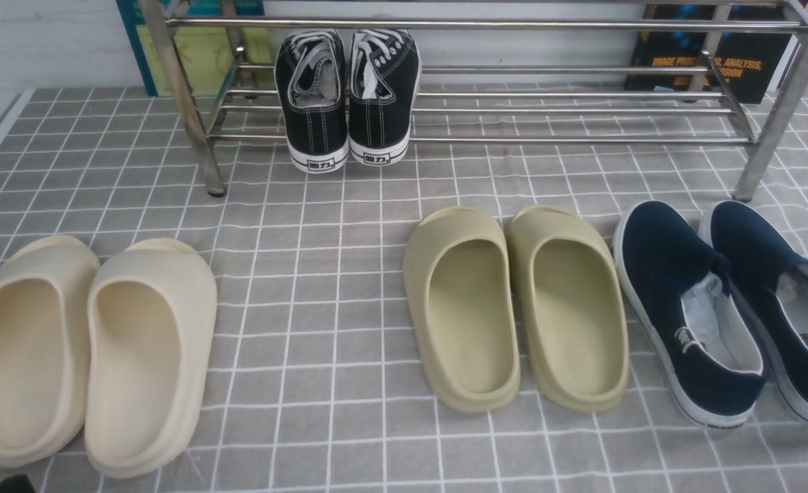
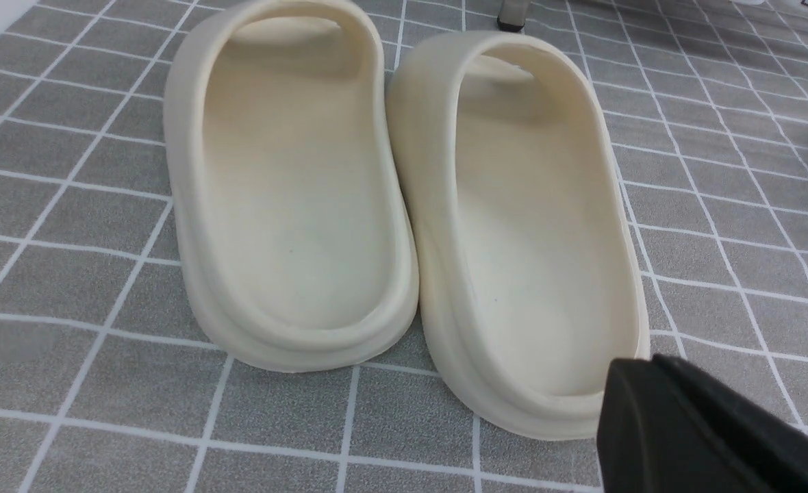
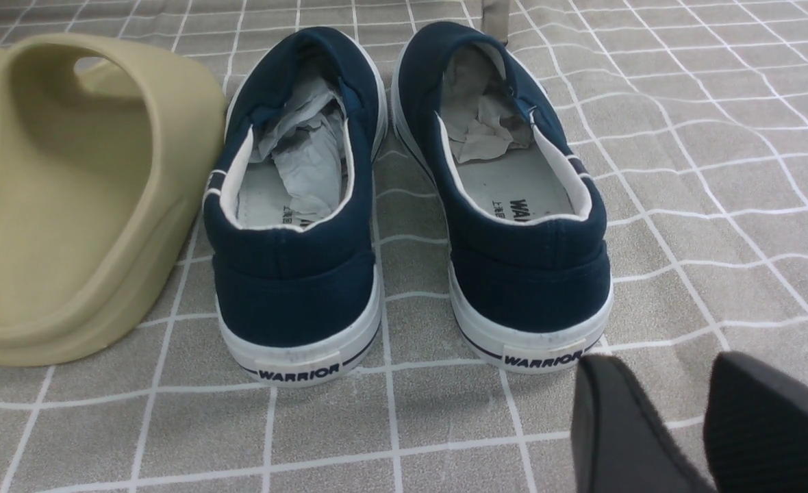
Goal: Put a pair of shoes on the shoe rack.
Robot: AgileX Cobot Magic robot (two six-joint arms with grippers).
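The pair of shoes, two black canvas sneakers (image 1: pixel 311 113) (image 1: pixel 382 103) with white laces and soles, rests side by side on the lower bars of the shoe rack (image 1: pixel 582 140), near its left end, heels toward me. My left gripper (image 2: pixel 640 368) hangs shut and empty, just behind the heels of the cream slippers (image 2: pixel 534 233). In the front view only a dark corner of it shows at the bottom left. My right gripper (image 3: pixel 671 370) is open with nothing between its fingers, just behind the heel of a navy shoe (image 3: pixel 513 205).
On the grey checked cloth (image 1: pixel 308 308) lie a cream slipper pair (image 1: pixel 96 349) at left, an olive slipper pair (image 1: pixel 513 308) in the middle and navy slip-on shoes (image 1: pixel 733 308) at right. Books (image 1: pixel 712 61) lean behind the rack.
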